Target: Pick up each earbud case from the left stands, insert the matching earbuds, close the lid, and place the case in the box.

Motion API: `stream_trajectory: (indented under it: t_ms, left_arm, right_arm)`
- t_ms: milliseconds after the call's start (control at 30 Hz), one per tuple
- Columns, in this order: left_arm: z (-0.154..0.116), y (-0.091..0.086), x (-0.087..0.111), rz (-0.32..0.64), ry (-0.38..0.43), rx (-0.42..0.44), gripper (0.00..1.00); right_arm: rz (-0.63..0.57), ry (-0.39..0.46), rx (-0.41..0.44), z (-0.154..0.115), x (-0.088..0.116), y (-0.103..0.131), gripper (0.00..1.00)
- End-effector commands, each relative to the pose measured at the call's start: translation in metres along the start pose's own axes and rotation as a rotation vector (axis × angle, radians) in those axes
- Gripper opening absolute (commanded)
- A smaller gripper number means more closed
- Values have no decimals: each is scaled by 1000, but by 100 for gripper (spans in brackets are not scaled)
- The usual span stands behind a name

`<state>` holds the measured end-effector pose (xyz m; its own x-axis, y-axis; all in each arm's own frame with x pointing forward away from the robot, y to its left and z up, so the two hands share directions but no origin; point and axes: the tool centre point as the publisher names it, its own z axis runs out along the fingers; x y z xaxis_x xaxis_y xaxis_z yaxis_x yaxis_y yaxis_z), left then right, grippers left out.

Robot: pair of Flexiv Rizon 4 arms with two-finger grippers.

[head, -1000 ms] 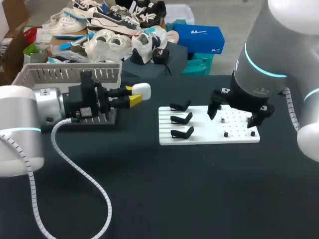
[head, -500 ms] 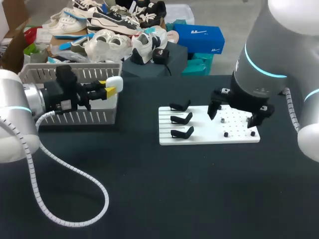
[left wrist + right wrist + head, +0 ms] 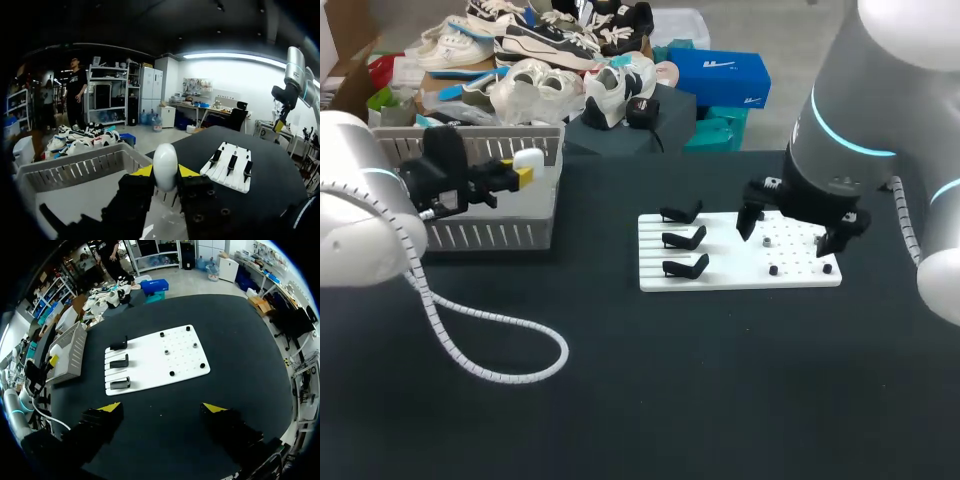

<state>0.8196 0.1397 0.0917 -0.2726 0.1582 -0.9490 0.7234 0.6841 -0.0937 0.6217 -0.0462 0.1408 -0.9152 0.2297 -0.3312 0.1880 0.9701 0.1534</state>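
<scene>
- Swinging away from the white board [image 3: 740,262], the left arm has carried its load across the dark table, and the left gripper [image 3: 165,171] now hangs over the basket [image 3: 470,236].
- Between the yellow tips sits a white earbud case [image 3: 165,161], pinched from both sides. The jaws stand only as far apart as the case is wide, and its lid looks closed.
- Directly beneath and just ahead of the jaws lies the basket's floor, with the slatted wall running close beside them. The case is held above it and rests on nothing.
- Beyond the jaws, well apart, is the white board with its three black stands [image 3: 685,239], all of them bare.
- Farther still, the right gripper [image 3: 161,407] hovers over the board. Its jaws are spread wide and hold nothing, and the small dark pegs [image 3: 195,345] lie ahead of them.
- My reading is that the step in hand is the last one for this case, placing it in the box. With no case on any stand, this is likely the final one.
- Next, the move calls for lowering the case a little inside the wall, then parting the jaws so it drops flat, not onto the rim.
</scene>
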Motion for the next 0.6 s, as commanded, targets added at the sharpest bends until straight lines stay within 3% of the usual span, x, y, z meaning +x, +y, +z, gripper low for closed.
stream_trajectory:
  t_ms: [33,233,267,300,333,367,600]
  left_arm:
    - [-9,1,12,-8,9,-252,0]
    - [-23,5,26,-3,52,-295,0]
    - [-24,4,26,-1,53,-294,4]
    - [-26,2,24,3,49,-293,45]
    - [-27,0,22,13,43,-284,80]
    - [-28,-3,19,24,35,-275,100]
    - [-27,-37,-13,124,-22,-175,100]
  right_arm:
    - [2,-8,-2,0,2,-1,100]
    - [2,-8,-2,0,2,-1,100]
    - [2,-8,-2,0,2,-1,100]
    - [2,-8,-2,0,2,-1,100]
    - [2,-8,-2,0,2,-1,100]
    - [2,-8,-2,0,2,-1,100]
    - [2,-8,-2,0,2,-1,100]
